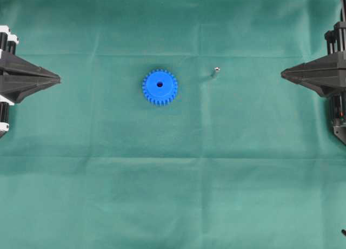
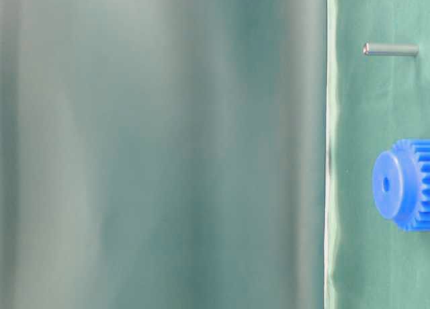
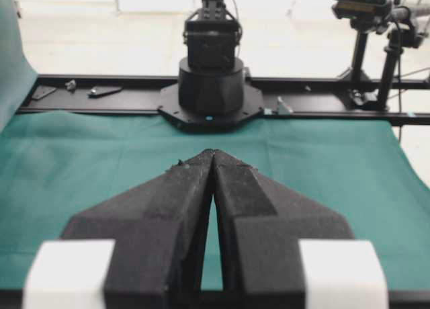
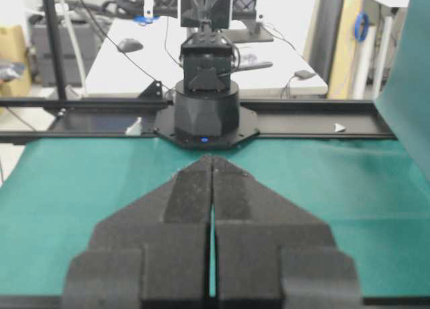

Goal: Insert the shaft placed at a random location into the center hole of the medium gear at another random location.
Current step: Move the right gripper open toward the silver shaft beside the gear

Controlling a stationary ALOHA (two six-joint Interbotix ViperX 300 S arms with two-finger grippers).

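The medium gear (image 1: 160, 87) is a bright blue toothed wheel lying flat on the green cloth, near the middle of the overhead view. Its center hole (image 1: 160, 84) is dark and empty. The shaft (image 1: 215, 72) is a tiny silvery pin standing on the cloth to the gear's right. In the table-level view the gear (image 2: 403, 184) and the shaft (image 2: 391, 50) show at the right edge, apart from each other. My left gripper (image 1: 58, 78) is shut and empty at the far left. My right gripper (image 1: 283, 73) is shut and empty at the far right. Neither wrist view shows gear or shaft.
The green cloth (image 1: 173, 178) covers the table. In the left wrist view (image 3: 212, 152) my shut fingertips point at the opposite arm's black base (image 3: 210, 87). The right wrist view (image 4: 211, 158) shows the other black base (image 4: 205, 107) across the cloth.
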